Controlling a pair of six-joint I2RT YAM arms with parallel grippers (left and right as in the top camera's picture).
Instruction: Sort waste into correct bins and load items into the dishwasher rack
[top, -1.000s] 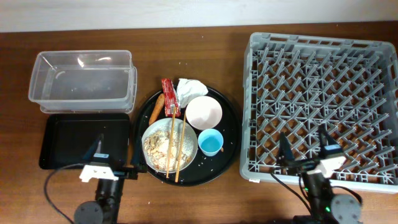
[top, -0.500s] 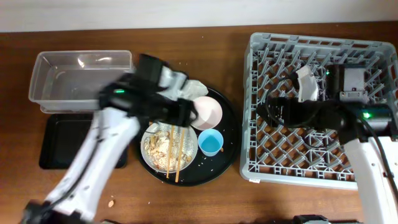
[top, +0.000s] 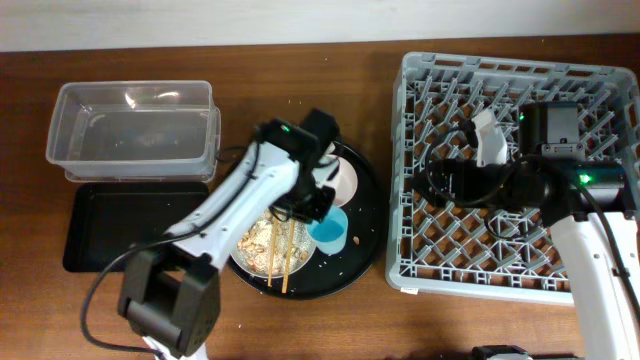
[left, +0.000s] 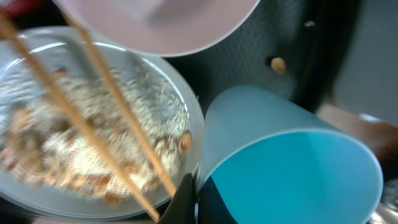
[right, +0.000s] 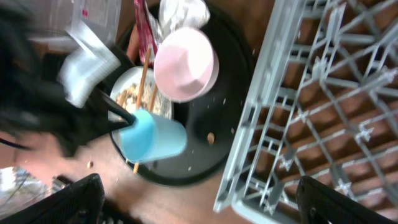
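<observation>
My left gripper is shut on the rim of the light-blue cup, one finger inside and one outside. The cup is tilted on the round black tray. Beside it lies the wider white dish with rice-like scraps and the chopsticks across it. The small white bowl sits just beyond, partly under my left arm in the overhead view. Napkin and red wrapper lie at the tray's far edge. My right gripper hangs open and empty over the dishwasher rack.
The clear tub stands at the back left with the shallow black tray in front of it. The rack's left wall is close to the round tray. A few crumbs lie on the round tray.
Both arms have come up from the table's near edge. My left gripper swung over the dish to the cup and shut on its rim. The right arm has barely moved over the last half second.
</observation>
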